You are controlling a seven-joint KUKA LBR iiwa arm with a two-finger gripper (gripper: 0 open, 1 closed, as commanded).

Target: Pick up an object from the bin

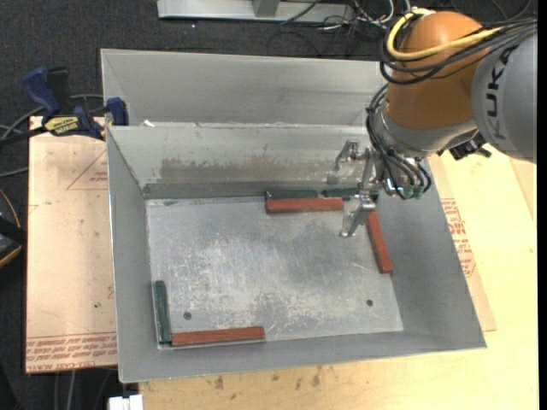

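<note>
Grey metal bin (128,229). Gripper (352,196) low by back wall; whether wide or narrow, cannot tell. Nearest thing: red bar (301,203), directly view-left of gripper, its near end at or just under tool, touching or not unclear. Long axis runs sideways along back wall, pointing at gripper. Slanted red bar (379,244) just beside gripper, toward front-right. Dark bar (160,312) well apart, front-left.

The middle of the bin (273,263) is open. The back red bar (303,203), right red bar (379,244), front red bar (217,336) and grey bar (160,311) hug its edges.
</note>
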